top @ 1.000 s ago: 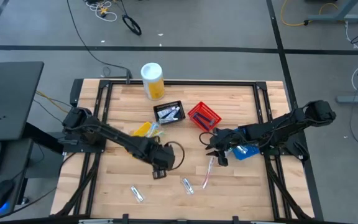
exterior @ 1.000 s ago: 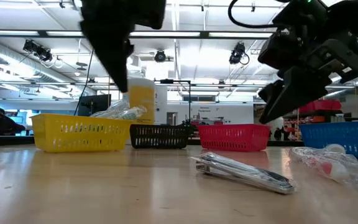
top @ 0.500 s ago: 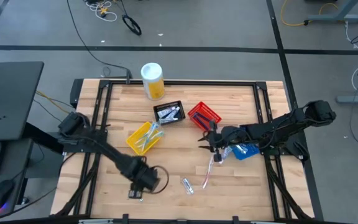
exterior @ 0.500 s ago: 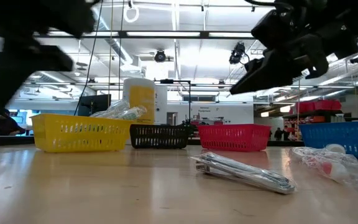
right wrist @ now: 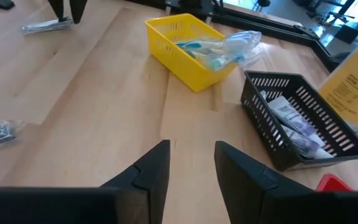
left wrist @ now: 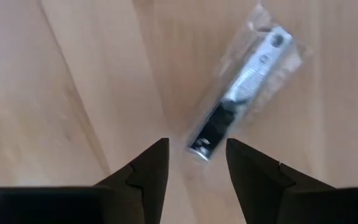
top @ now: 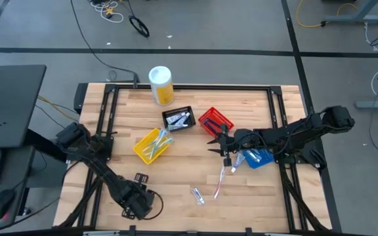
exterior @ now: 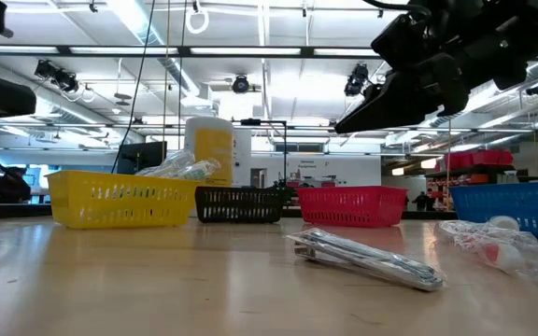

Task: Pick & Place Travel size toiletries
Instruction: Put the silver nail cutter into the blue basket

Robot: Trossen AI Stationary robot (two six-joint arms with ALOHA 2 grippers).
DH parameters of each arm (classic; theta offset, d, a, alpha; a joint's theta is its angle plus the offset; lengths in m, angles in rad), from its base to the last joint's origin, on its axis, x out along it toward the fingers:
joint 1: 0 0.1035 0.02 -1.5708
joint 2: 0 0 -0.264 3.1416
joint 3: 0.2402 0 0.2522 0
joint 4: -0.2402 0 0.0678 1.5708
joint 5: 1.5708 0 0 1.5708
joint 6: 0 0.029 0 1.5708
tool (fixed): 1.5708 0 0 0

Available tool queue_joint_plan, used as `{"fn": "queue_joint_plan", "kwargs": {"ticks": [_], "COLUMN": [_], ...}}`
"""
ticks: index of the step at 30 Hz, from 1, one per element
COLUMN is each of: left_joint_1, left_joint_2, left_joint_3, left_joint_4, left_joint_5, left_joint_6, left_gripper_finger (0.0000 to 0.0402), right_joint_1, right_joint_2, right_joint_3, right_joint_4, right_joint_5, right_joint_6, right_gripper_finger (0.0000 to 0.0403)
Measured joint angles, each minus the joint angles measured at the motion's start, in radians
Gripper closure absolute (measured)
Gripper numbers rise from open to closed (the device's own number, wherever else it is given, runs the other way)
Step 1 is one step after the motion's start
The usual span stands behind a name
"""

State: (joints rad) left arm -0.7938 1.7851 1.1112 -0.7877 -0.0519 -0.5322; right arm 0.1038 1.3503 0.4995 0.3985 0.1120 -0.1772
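My left gripper (left wrist: pixel 194 168) is open and points down near the table's near-left edge, just above a clear-wrapped packet (left wrist: pixel 241 87) with a silver and black item lying flat on the wood. In the high view my left arm (top: pixel 135 200) hides that packet. My right gripper (top: pixel 220 148) is open and hangs above the table between the red basket (top: pixel 215 122) and a wrapped toothbrush (top: pixel 222 179). A silver packet (top: pixel 197 195) lies flat near the near edge. More toiletries lie in the yellow basket (top: pixel 151 145) and the black basket (top: pixel 178 118).
A blue basket (top: pixel 258 159) sits under my right arm. The white-and-yellow canister (top: pixel 161 85) stands at the far edge. The low view shows the silver packet (exterior: pixel 367 257) and the wrapped toothbrush (exterior: pixel 493 243) in front of the row of baskets. The packet under my left gripper lies between yellow basket and near edge.
My left gripper has swung from the middle of the table toward the near-left edge and now hangs over the packet there. My right gripper has risen and drawn a little toward the far edge, away from the wrapped toothbrush. No item has moved.
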Motion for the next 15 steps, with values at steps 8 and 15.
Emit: {"fn": "queue_joint_plan", "kwargs": {"ticks": [8,15], "left_joint_1": [-0.015,0.008], "left_joint_2": [-0.002,-0.005], "left_joint_3": [-0.084,-0.102], "left_joint_4": [0.125,0.179], "left_joint_5": [-0.052,-0.096], "left_joint_6": [0.077,0.024], "left_gripper_finger": [0.0264,0.0318], "right_joint_1": [-0.005,-0.005], "right_joint_2": [0.000,0.000], "right_joint_3": [0.000,0.000], "right_joint_4": [0.000,0.001], "right_joint_5": [0.000,0.000], "right_joint_6": [0.000,0.000], "right_gripper_finger": [0.0266,0.0266]}}
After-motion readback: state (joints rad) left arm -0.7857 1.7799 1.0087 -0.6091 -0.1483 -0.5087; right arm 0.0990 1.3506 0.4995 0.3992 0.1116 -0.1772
